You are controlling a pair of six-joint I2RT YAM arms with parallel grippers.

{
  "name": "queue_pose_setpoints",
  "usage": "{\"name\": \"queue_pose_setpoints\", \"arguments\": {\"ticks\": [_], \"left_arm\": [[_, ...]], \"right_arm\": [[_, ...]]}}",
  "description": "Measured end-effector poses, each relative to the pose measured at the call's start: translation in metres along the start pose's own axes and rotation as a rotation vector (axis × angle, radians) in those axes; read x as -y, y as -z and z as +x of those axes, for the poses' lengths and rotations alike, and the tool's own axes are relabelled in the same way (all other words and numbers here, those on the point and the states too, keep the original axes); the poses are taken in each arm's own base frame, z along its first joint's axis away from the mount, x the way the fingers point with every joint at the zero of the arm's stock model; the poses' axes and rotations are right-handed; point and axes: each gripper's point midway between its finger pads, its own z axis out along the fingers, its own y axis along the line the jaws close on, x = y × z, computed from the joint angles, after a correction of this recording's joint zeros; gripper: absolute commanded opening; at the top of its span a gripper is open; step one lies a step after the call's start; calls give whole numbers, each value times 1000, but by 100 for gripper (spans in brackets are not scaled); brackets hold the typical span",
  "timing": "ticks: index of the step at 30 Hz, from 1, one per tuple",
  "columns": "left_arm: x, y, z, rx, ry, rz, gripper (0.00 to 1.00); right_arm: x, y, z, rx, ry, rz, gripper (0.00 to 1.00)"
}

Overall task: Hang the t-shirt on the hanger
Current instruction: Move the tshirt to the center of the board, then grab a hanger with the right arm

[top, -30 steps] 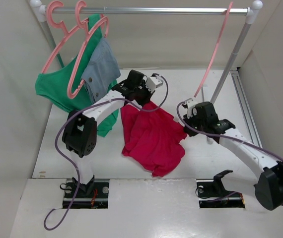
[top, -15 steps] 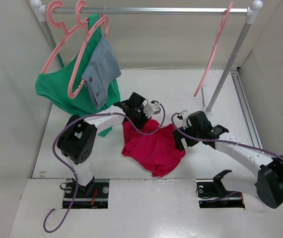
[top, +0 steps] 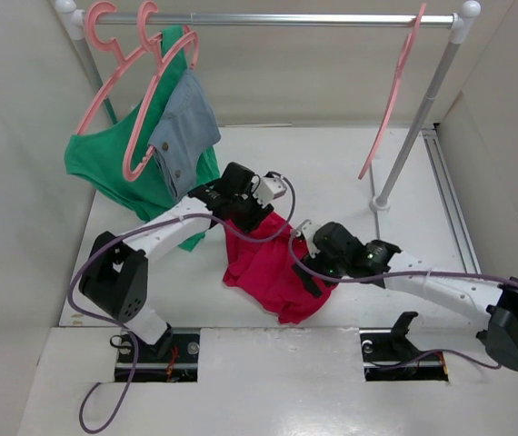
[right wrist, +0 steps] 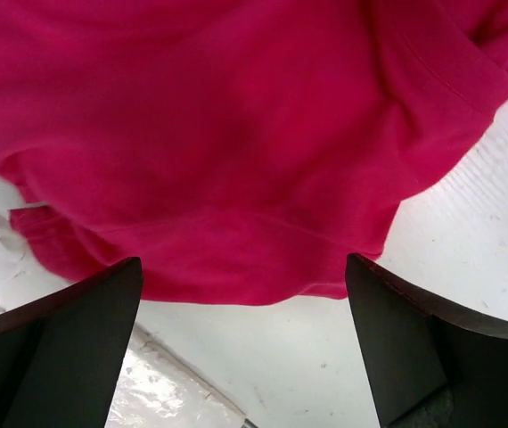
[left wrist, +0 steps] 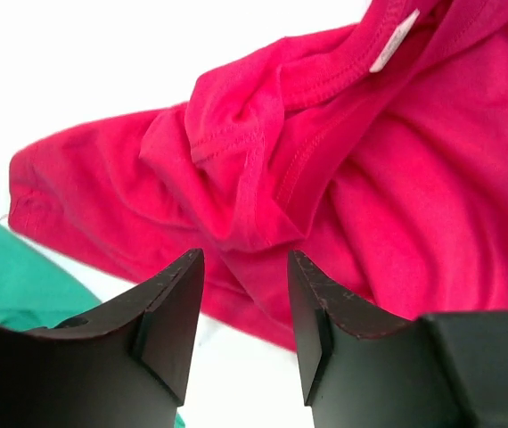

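Top external view: the t-shirt (top: 273, 263) lies crumpled mid-way between the table's (top: 332, 173) side edges. The hanger (top: 389, 95) hangs bare above the far right corner. The left fingers (left wrist: 169, 312) and right fingers (right wrist: 85, 321) hover parted, gripping nothing, so hanging seems unstarted.

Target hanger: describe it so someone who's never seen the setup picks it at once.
Find the metal rail across the back and follow it to its right end, by the slanted post. The hanger hangs there alone, a thin salmon-pink frame. Unlike the two pink hangers at the left end, carrying a green garment and a grey-blue piece, it is bare.
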Motion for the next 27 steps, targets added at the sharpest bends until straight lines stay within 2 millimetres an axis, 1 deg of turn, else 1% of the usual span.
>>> {"name": "queue_pose_setpoints", "arguments": {"ticks": [3, 5, 6, 7, 8, 9, 10, 11, 13, 15, 17, 18, 21, 22, 25, 27], "left_arm": [[-3, 12, -1, 6, 1, -17, 40], [-10, 32, -5, 59, -11, -51, 44], [-14, 46, -8, 101, -26, -77, 48], [-19, 62, -11, 158, -49, -113, 55], [-22, 80, -14, 226, -78, -157, 69], [-22, 98, -14, 288, -104, -196, 74], [-19, 113, -15, 354, -128, -224, 78], [-15, 125, -17, 417, -147, -245, 79], [-7, 140, -15, 509, -166, -265, 79], [-2, 143, -15, 553, -163, -260, 79], [0, 138, -13, 561, -141, -245, 79], [1, 132, -11, 548, -127, -231, 79], [4, 111, 2, 491, -80, -191, 79], [4, 107, 5, 476, -67, -183, 79], [5, 98, 11, 449, -37, -167, 79], [5, 93, 13, 443, -23, -163, 79]], "right_arm": [[-19, 6, -7, 14, 79, 1, 99], [-32, 13, -13, 31, 141, 10, 99], [-39, 16, -14, 36, 174, 11, 99], [-45, 20, -17, 44, 203, 16, 99], [-53, 25, -19, 54, 240, 15, 99], [-60, 31, -22, 66, 273, 13, 99], [-68, 37, -26, 82, 308, 8, 99], [-77, 43, -31, 97, 344, -1, 99], [-92, 60, -44, 121, 408, -13, 99], [-109, 83, -68, 181, 455, -38, 99], [-121, 112, -97, 272, 467, -60, 99], [-123, 127, -112, 323, 463, -71, 99], [-120, 177, -143, 468, 430, -86, 96], [-117, 197, -153, 519, 414, -90, 95], [-109, 263, -185, 711, 355, -115, 94], [-102, 303, -204, 830, 317, -114, 94]]}}
